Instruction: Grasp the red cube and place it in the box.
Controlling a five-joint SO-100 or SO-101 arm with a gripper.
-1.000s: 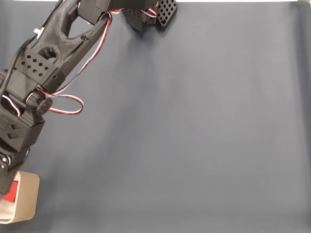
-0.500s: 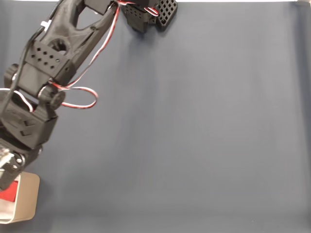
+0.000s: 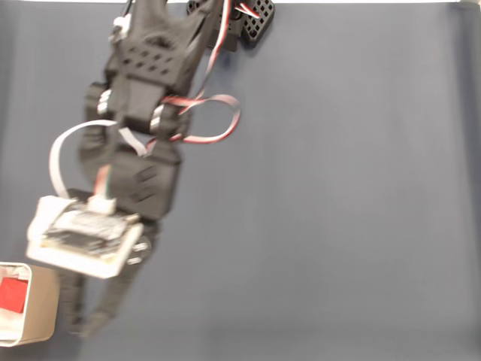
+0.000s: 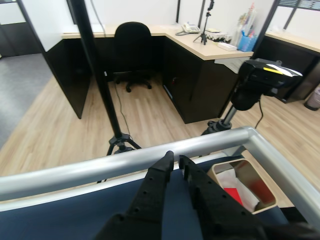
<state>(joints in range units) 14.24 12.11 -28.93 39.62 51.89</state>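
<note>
Presently listed: red cube [image 3: 11, 294], lodged inside the box [image 3: 43, 310] at the surface's lower-left corner in the fixed view, so placement is judged done. Gripper [image 4: 175, 160], jaws nearly closed and empty, is seen beside the box, judged released.

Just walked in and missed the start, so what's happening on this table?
A single black robot arm is working over a dark blue mat. The red cube already lies inside the tan box at the mat's lower left corner in the fixed view. The gripper holds nothing, its fingers nearly together, and sits to the right of the box in the fixed view, apart from it. The placing looks done.
</note>
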